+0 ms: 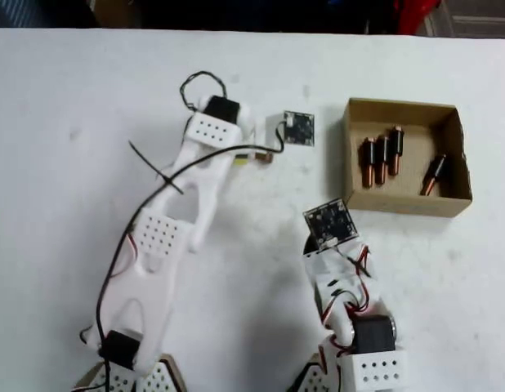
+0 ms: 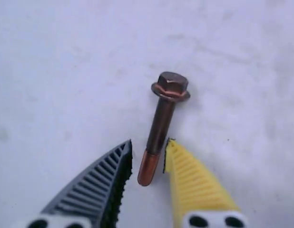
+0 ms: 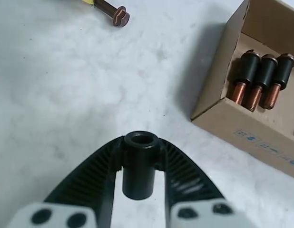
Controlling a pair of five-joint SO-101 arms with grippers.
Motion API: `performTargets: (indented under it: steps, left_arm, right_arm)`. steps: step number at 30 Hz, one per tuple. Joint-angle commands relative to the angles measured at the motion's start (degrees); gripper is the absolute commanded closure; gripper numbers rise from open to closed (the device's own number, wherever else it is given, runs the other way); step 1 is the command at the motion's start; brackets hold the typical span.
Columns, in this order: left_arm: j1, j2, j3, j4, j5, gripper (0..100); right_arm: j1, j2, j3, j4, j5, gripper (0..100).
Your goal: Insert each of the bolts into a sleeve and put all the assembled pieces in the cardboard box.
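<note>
The pairing step is under way: the left jaws are closing on the copper-coloured bolt point(image 2: 162, 124), with its plain tip between the grey and yellow fingers so that the hexagonal flanged head is pointing away from the arm. A sliver of gap may be showing on the grey side, so the bolt doesn't look gripped yet. This bolt is lying on the worktop point(image 1: 73, 98), well apart from the cardboard box point(image 1: 404, 204) and off its left wall. The right jaws are gripping the black sleeve point(image 3: 140, 166) about its middle, with the open bore facing up toward the wrist camera, near the box's left front corner. Four assembled pieces point(image 1: 382, 159) are already lying in the box, three side by side and one apart toward its right wall, so this looks like the last pair. The next move is likely calling for the bolt to be gripped and lifted, perhaps the sleeve tilted, the two axes lined up, and the bolt fed into the bore before the piece goes into the box.
</note>
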Motion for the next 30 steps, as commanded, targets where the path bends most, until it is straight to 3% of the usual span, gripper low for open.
performTargets:
  steps: [1,30]
  left_arm:
    - [1.5,1.1,-5.2,0.4,-0.8,86]
    - [7.3,9.1,-12.9,0.8,-0.5,87]
  right_arm:
    - [0.2,-0.6,-0.4,-1.1,0.6,98.1]
    - [0.6,-0.6,-0.4,-1.1,0.6,98.1]
